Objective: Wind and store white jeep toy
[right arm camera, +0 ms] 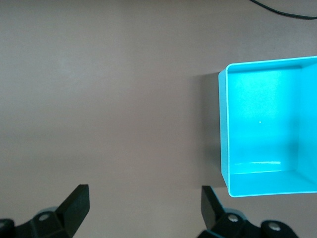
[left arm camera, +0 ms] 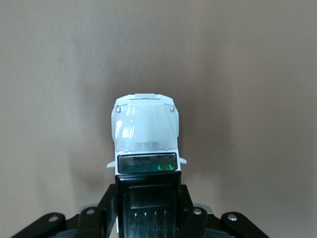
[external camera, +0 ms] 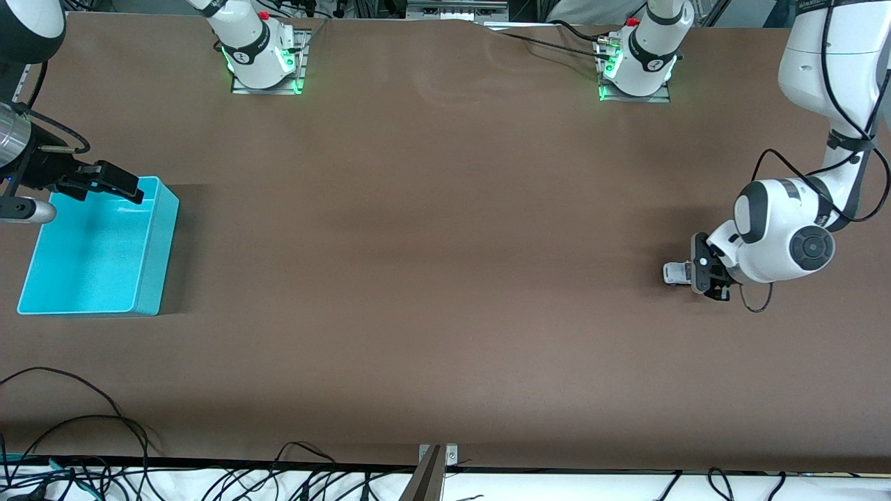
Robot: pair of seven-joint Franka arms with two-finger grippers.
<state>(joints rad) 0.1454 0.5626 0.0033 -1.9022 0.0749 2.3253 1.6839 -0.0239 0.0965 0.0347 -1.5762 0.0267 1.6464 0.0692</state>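
Left end effector, lower centre of its wrist view, clamps the white jeep toy across its black rear; light, rigid, slippery plastic.

cyan bin | empty | on brown table | right arm's end

I see a wide brown counter with a matte, slightly rippled covering, lit evenly from above, with soft shadows on it. Along the counter's edge nearest the front camera runs a white strip strewn with loose black cables. A small metal bracket sits at the middle of that edge.
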